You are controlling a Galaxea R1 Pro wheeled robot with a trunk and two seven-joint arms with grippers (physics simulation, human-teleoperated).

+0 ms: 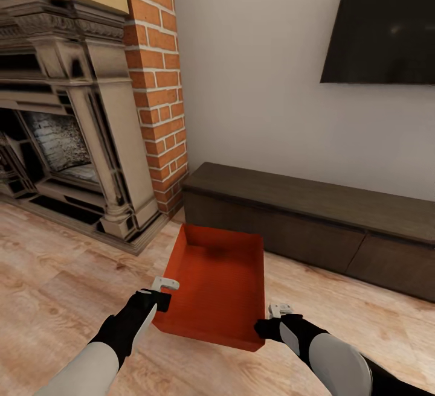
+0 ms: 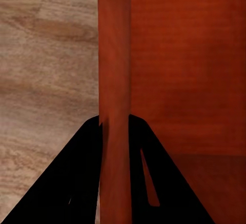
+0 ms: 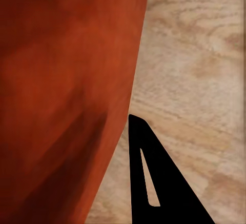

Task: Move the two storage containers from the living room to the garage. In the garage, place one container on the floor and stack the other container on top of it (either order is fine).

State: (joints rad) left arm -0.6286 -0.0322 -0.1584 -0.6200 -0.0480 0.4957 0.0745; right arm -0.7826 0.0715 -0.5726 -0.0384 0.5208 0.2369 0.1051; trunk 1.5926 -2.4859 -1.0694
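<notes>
One orange-red storage container [image 1: 220,275] sits lidless and empty over the pale wood-plank floor of the living room, just in front of the low cabinet. My left gripper [image 1: 162,299] is shut on its left wall near the front corner. In the left wrist view that wall [image 2: 115,70] runs between both black fingers [image 2: 77,183]. My right gripper [image 1: 266,326] is shut on the right wall at the front corner. The right wrist view shows one finger [image 3: 154,183] outside the container [image 3: 66,80], the other hidden behind it. The second container, the garage and its dark floor are out of view.
A red-brick fireplace [image 1: 78,130] with a stone surround stands at the left. The long dark cabinet [image 1: 314,221] runs along the grey wall, with the black TV [image 1: 386,22] above it. Pale wood floor [image 1: 60,275] spreads around my arms.
</notes>
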